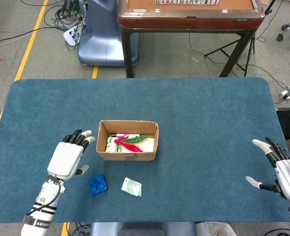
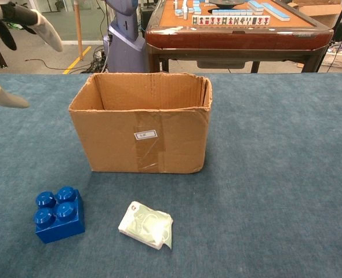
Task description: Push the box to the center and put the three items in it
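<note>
The cardboard box (image 1: 128, 141) stands on the blue bench (image 1: 209, 123), roughly central, open side up. A white bottle (image 1: 116, 144) and a red-and-green item lie inside it.

Two items are outside the box: a blue block (image 1: 97, 184) and a pale green packet (image 1: 131, 187), both on the bench on the robot's side of the box, the packet just beside the block.

Left hand (image 1: 66, 159): empty, fingers (image 1: 77, 137) released and spread, hovering beside the box's left end and not touching it. Its fingers point away from the robot. In the chest view only its fingertips show at the upper left edge.

Right hand (image 1: 282, 172): empty, fingers spread, at the far right edge of the bench, well apart from everything.

Assessment: the block is the nearest loose item. It lies close behind and slightly right of the left fingers, toward the robot; the packet lies just to the right of it. The left hand is much the nearer, so the next pick falls to it, drawing back and down.
</note>
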